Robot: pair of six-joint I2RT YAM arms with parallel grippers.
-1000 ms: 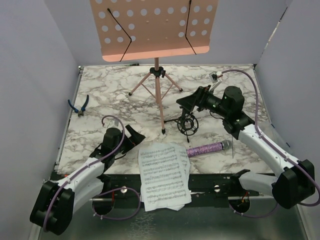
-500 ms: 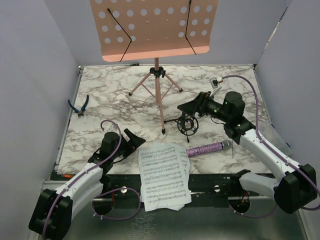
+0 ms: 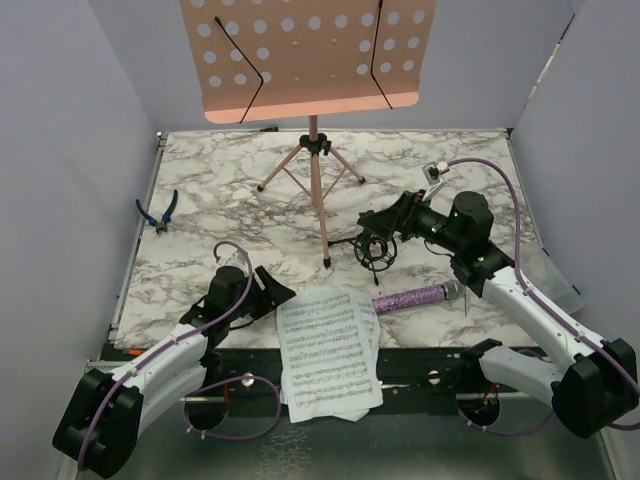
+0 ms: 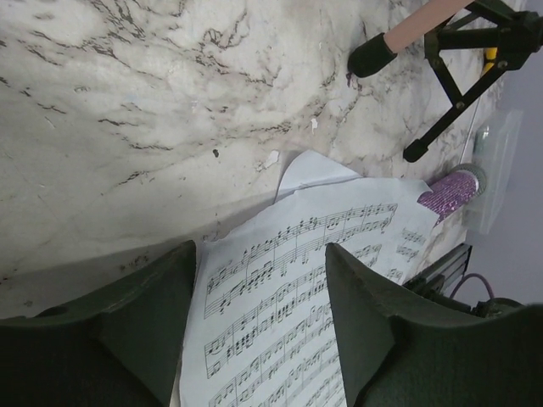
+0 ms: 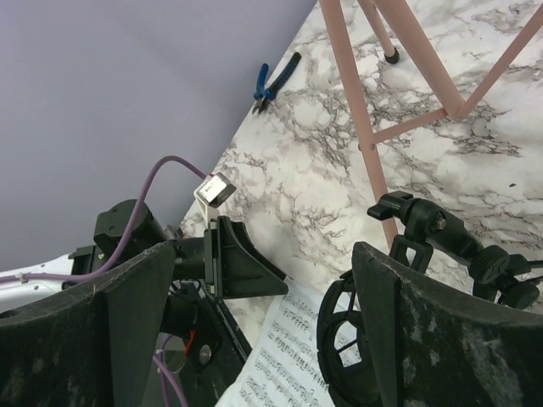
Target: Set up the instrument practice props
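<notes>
The pink perforated music stand (image 3: 310, 55) stands on its tripod legs (image 3: 318, 190) at the back. White sheet-music pages (image 3: 328, 350) lie at the front, overhanging the table edge. My left gripper (image 3: 272, 288) is open at their upper left corner. In the left wrist view its jaws (image 4: 261, 248) straddle the left edge of the top page (image 4: 288, 288), apart from the paper. The glittery purple microphone (image 3: 410, 297) lies to the right of the pages. The small black tripod shock-mount (image 3: 375, 250) stands behind it. My right gripper (image 3: 385, 218) hovers open just above and behind the shock-mount (image 5: 335, 331).
Blue-handled pliers (image 3: 158, 210) lie near the left wall. A clear plastic box (image 3: 548, 265) sits at the right table edge. Grey walls close in on both sides. A black rail (image 3: 430, 375) runs along the front under the pages.
My left gripper has slid to the pages' left edge and its jaws have narrowed. My right gripper has shifted slightly toward the front and down, still over the shock-mount.
</notes>
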